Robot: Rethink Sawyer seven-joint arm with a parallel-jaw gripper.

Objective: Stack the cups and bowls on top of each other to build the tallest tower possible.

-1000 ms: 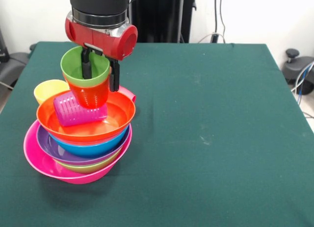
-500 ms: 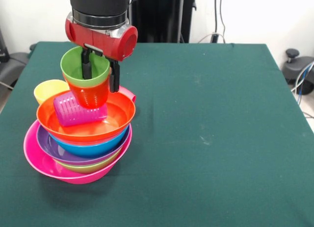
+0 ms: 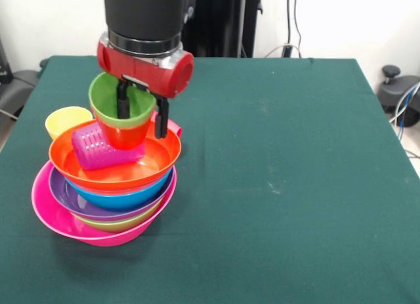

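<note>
The tower (image 3: pixel 108 195) stands on the left part of the green tabletop (image 3: pixel 275 186). Its base is the big pink bowl (image 3: pixel 49 215), tipped a little, with a green bowl (image 3: pixel 125 224) showing only as a thin rim inside it, then a purple bowl (image 3: pixel 69 199), a blue bowl (image 3: pixel 125 199) and an orange bowl (image 3: pixel 141 163) on top, each nested in the one below. Inside the orange bowl a purple cup (image 3: pixel 98 150) lies on its side, its mouth turned away toward the right and its ribbed bottom toward the left.

Just above the orange bowl, a green cup (image 3: pixel 111 107) sits nested in a red cup (image 3: pixel 128 136), mouths up and the pair tilted somewhat. The red cup's bottom is down within the orange bowl beside the purple cup; whether it touches the bowl cannot be told. The hand (image 3: pixel 141 107) is open over the rim of the green cup: one black finger (image 3: pixel 123 100) reaches down inside the cup and the other (image 3: pixel 161 117) is outside it, with the wall between them not pinched. The red and black arm (image 3: pixel 146 41) comes straight down above it.

A yellow cup (image 3: pixel 65 120) stands upright on the tabletop just behind the tower at the left. A bit of pink rim (image 3: pixel 174 128) peeks out behind the orange bowl at the right; what it belongs to cannot be told.
</note>
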